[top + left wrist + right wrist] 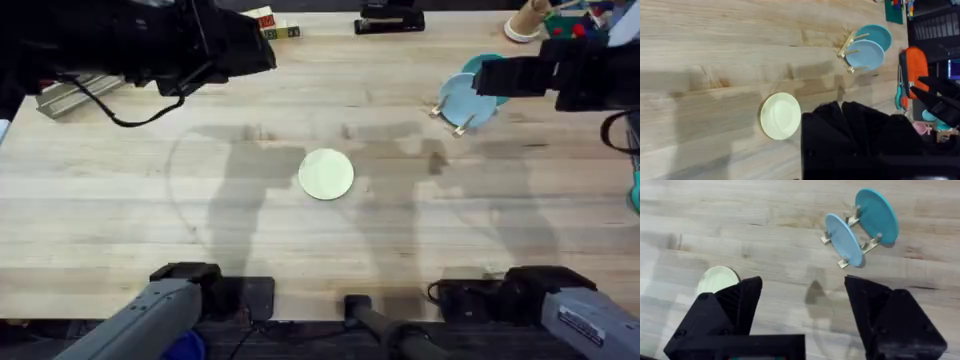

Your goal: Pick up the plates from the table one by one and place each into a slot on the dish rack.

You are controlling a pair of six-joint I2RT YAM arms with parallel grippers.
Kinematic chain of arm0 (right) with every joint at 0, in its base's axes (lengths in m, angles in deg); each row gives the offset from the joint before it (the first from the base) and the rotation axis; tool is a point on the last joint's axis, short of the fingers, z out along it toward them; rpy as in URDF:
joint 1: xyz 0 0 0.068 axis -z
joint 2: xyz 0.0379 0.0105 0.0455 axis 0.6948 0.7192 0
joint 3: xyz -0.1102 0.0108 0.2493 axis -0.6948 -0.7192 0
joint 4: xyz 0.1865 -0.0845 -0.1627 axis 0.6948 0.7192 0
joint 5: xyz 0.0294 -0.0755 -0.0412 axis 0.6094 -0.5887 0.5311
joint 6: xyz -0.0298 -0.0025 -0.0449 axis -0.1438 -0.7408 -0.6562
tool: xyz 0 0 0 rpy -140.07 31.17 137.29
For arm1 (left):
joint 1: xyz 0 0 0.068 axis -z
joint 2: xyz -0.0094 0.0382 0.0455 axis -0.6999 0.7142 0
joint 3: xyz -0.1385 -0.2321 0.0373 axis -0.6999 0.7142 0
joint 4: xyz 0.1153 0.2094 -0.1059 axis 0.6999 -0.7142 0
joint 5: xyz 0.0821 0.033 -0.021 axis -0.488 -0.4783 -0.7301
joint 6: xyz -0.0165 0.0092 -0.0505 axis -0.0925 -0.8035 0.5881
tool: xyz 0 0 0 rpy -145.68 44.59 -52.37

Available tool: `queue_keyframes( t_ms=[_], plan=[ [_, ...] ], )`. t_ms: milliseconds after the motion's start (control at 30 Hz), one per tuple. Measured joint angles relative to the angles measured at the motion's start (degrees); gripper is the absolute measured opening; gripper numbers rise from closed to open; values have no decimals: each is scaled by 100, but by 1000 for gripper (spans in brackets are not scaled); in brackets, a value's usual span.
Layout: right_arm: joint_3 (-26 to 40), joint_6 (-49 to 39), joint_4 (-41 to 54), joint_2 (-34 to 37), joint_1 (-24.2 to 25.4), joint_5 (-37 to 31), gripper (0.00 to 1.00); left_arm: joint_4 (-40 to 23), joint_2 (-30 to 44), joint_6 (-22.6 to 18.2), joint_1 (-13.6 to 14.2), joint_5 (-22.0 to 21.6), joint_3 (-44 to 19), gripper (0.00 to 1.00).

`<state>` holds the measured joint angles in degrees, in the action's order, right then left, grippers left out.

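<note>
We log a matte round cream plate [326,173] flat on the grained wooden tabletop [150,220]; light blue plate [843,239] and teal plate [877,215] upright in the pegged rack [860,246]. Right gripper [802,305] jaws wide, empty; left gripper's [845,125] jaws nearly shut, empty.

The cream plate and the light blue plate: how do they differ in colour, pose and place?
The cream plate is pale yellow; the light blue plate is blue. The cream plate lies flat; the light blue plate stands on edge. The cream plate rests on the table; the light blue plate sits in the rack. Both are round, plain and look similar in size.
</note>
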<state>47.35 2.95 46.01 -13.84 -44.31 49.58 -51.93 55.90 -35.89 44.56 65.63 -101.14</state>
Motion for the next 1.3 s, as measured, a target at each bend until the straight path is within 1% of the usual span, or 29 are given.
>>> queue_keyframes(
  t_ms=[233, 333, 367, 433, 567, 733, 867, 1100, 1300],
  plan=[
    [0, 0, 0, 0, 0, 0, 995, -129, 171, 148, 0, 15, 0, 42],
    [0, 0, -1, 0, 0, 0, 995, -162, 281, 93, 0, 194, 0, 41],
    [0, 0, 8, 0, 0, 0, 995, -371, 485, -116, 0, 463, 0, 41],
    [0, 0, 13, 0, 0, 0, 995, -480, 639, -299, 0, 605, 0, 40],
    [0, 0, 13, 1, 0, 0, 993, -686, 920, -715, 0, 750, 0, 40],
    [0, 0, 15, 0, 0, 0, 993, -757, 1007, -1060, 0, 789, 0, 41],
    [0, 0, 15, 0, 0, 0, 993, -766, 1005, -1179, 0, 776, 0, 41],
    [0, 1, 24, 2, 0, 0, 993, -700, 1005, -1240, 0, 720, 55, 41],
    [2, 0, 125, 0, 0, 0, 994, -204, 1005, -1255, 0, 731, 681, 43]
  ],
)
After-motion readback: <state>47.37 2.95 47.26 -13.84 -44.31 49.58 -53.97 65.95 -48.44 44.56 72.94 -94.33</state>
